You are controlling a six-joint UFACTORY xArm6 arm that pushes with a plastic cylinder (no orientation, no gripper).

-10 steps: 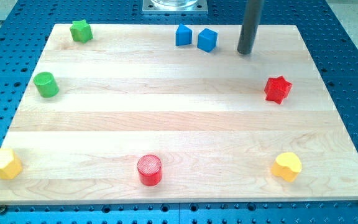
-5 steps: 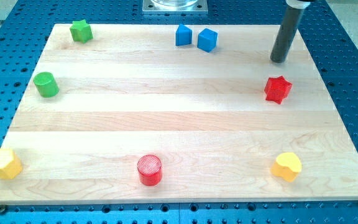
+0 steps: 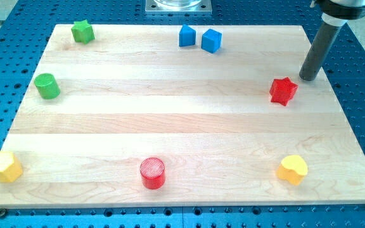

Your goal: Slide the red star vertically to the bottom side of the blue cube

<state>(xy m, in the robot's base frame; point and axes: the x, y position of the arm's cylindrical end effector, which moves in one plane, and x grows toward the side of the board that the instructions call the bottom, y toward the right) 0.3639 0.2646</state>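
Camera view count: I am counting eight blocks on the wooden board (image 3: 182, 126): two yellow, two red, two green, two blue.
Near row: yellow block (image 3: 4, 166) is sitting at the view's left, red cylinder (image 3: 152, 173) in the middle, yellow heart-like block (image 3: 293, 169) at the view's right.
Middle: green cylinder (image 3: 46, 85) at the left; red star (image 3: 283, 90) at the right, chunky, pointed and lying flat.
Far row: green star (image 3: 82, 31), blue block (image 3: 187, 35) of unclear shape, blue cube (image 3: 211, 40) just beside it.
Rod: I am seeing my tip (image 3: 307, 78) resting just beside the star's upper right, gripping nothing; the rod's top is running out of frame.
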